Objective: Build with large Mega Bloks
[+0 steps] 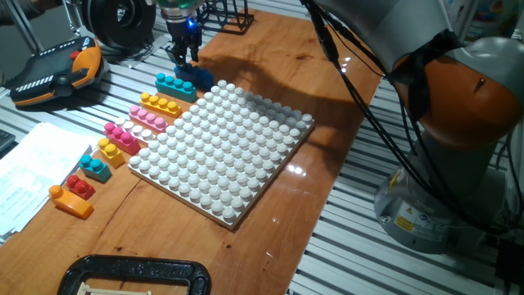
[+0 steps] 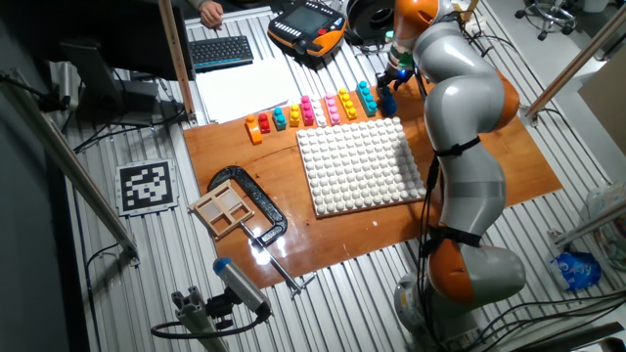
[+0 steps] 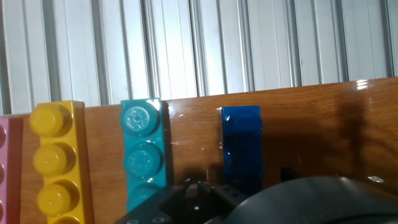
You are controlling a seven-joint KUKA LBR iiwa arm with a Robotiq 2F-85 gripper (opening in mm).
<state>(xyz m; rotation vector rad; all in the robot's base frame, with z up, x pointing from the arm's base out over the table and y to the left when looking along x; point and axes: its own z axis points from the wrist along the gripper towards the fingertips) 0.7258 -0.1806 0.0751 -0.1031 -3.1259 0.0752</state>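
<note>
One gripper [image 1: 182, 56] over dk-blue blok [image 1: 199, 75].

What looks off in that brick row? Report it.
The dark blue brick at the row's end shows its studs only dimly in the shadow, unlike the teal brick and yellow brick beside it; it stands upright. The pincer hangs right over it.

dark blue brick [image 3: 242, 144] partly hidden, gripper [image 1: 184, 56] closure unclear
</note>
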